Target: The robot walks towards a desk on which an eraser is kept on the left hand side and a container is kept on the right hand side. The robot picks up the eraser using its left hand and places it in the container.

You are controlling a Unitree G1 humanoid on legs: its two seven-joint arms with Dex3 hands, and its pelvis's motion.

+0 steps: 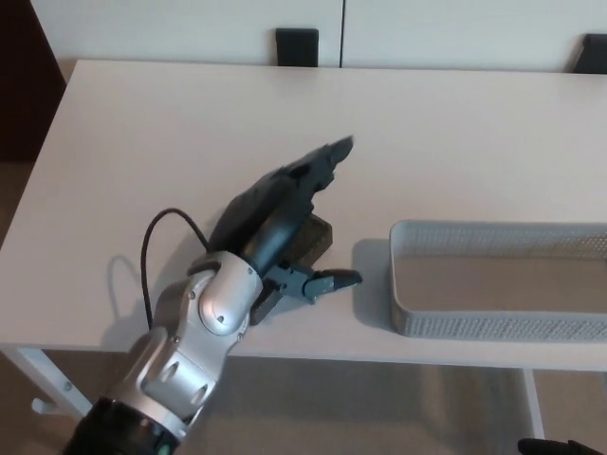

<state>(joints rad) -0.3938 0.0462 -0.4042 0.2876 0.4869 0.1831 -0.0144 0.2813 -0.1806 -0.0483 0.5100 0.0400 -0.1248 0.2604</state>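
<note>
My left hand (280, 213) lies low over the dark eraser (317, 236), which rests on the white desk (171, 133) near its front edge. Only the eraser's right end shows past the palm; the rest is hidden. The two fingers (327, 156) stretch out to the upper right and the thumb (327, 281) sticks out to the right below the eraser, so the hand is open with nothing gripped. The grey mesh container (493, 327) stands on the right, a short gap from the thumb tip. Only the tip of my right hand is in view, at the bottom right edge.
A black cable (152, 251) loops from my left wrist over the desk front. Two dark chair backs (297, 46) show beyond the far edge. The desk's front edge runs just below the hand and container.
</note>
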